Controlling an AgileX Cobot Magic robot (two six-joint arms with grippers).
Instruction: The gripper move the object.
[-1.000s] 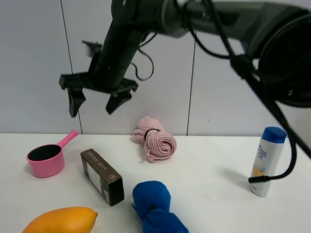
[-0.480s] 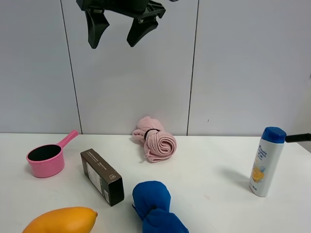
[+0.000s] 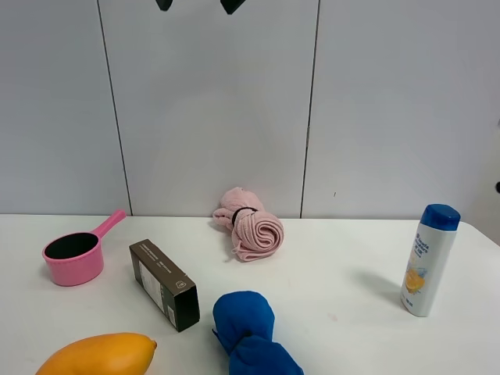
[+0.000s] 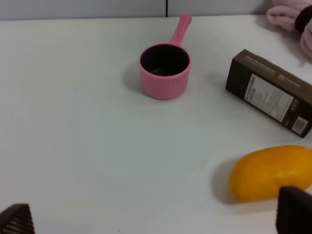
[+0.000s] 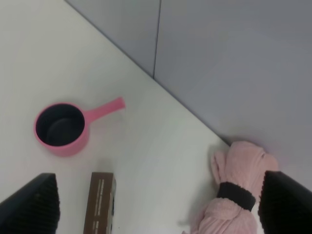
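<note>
The dark brown carton (image 3: 162, 285) with a white label lies flat on the white table (image 3: 328, 258), front left of centre. It also shows in the left wrist view (image 4: 270, 92) and the right wrist view (image 5: 100, 204). My right gripper (image 3: 197, 4) is open and empty, high above the table at the top edge of the exterior view, with only its fingertips (image 3: 230, 5) showing. In its own view the right gripper (image 5: 158, 207) looks down on the carton from far up. My left gripper (image 4: 156, 219) is open and empty, well above the table's left part.
A pink ladle (image 3: 72, 258) stands left of the carton. A yellow mango (image 3: 98, 355) lies at the front left, a blue cloth bundle (image 3: 248, 332) at the front centre. A pink cloth roll (image 3: 250, 225) lies by the back wall. A white blue-capped bottle (image 3: 428, 259) stands at the right.
My right gripper has risen steadily, staying open, until only its fingertips show at the top edge. The arm and cable have left the view. Nothing on the table moved.
</note>
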